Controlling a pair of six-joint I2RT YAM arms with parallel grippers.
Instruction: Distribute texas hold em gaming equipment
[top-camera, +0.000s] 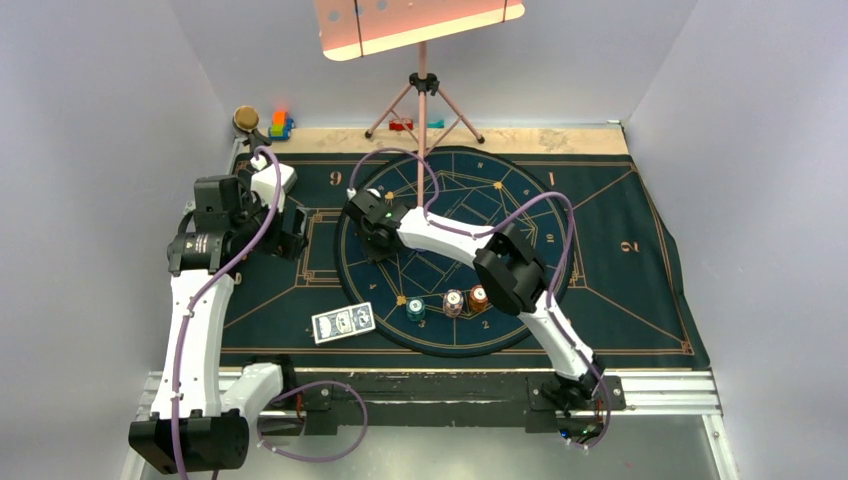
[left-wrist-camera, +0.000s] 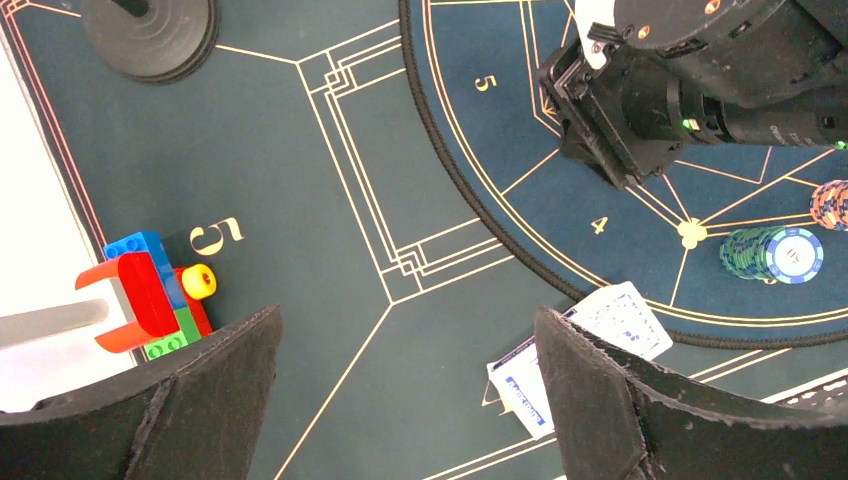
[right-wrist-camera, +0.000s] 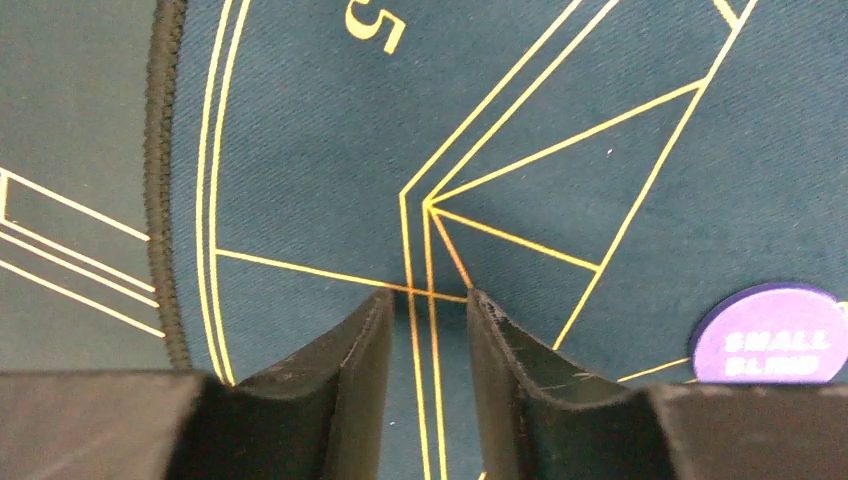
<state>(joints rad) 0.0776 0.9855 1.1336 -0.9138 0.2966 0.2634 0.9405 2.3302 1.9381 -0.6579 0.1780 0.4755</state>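
Left jaws stood wide apart; right jaws hung narrowly apart, empty, over the round mat (top-camera: 480, 180), near a purple blind disc (right-wrist-camera: 768, 335). Chip stacks (top-camera: 453, 302) sat by the mat's near edge, cards (top-camera: 343, 322) beside its rim

Coloured toy blocks (top-camera: 280, 125) by the dark green mat's (top-camera: 620, 290) far-left corner, pink tripod stand (top-camera: 423, 84) behind it

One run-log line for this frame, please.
left fingers: open, empty, near playing cards | right fingers: narrow gap, empty, over round mat, SMALL BLIND disc nearby | chip stacks: three, untouched
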